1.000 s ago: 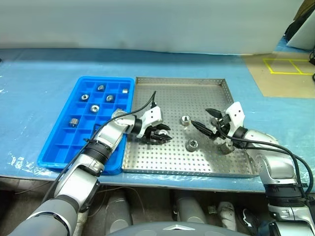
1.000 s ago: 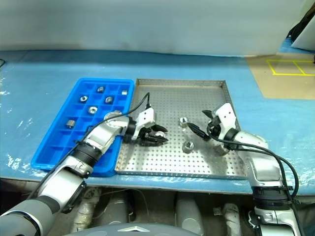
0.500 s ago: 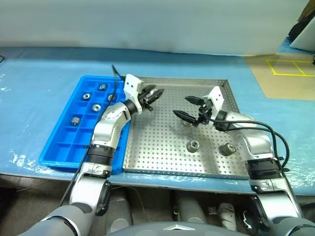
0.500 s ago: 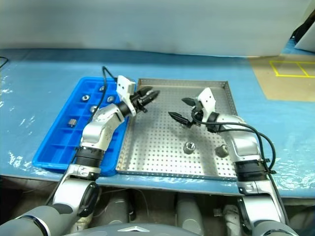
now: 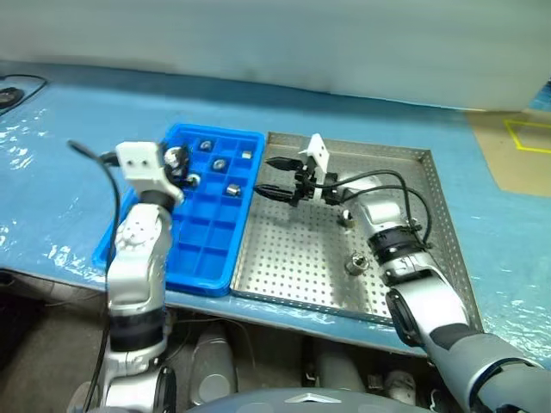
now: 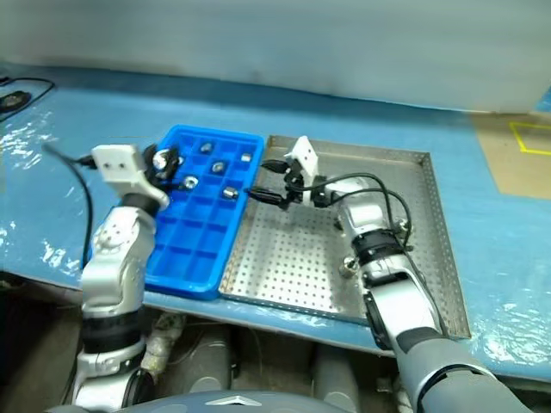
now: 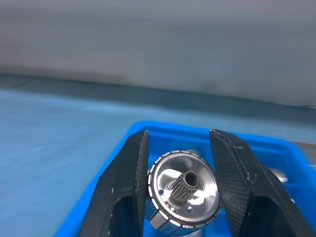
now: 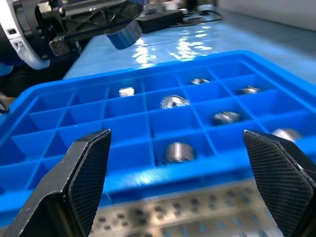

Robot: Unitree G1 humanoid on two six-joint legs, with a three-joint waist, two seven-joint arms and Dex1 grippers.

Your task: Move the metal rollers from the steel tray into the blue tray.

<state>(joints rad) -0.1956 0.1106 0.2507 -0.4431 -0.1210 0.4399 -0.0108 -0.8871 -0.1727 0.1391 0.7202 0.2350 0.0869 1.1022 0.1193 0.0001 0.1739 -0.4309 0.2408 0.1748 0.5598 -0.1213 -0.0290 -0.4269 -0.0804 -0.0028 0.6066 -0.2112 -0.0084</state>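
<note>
Two short silvery metal rollers [image 5: 345, 218] remain near the perforated steel tray's [image 5: 430, 224] right edge. Dense, stiff and slick, they are probably best pinched across the flanks. The left gripper [image 7: 183, 192] clamps one roller [image 7: 182, 196] above the blue compartmented plastic tray's [image 5: 202, 271] far-left corner; the right gripper [image 5: 274, 177] gapes empty.

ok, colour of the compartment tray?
Bright blue; the blue tray shows best in the right wrist view.

Near rows of blue tray [image 5: 194, 258] are free; right tool [image 5: 274, 177] hangs over steel tray [image 5: 293, 267] edge.
</note>
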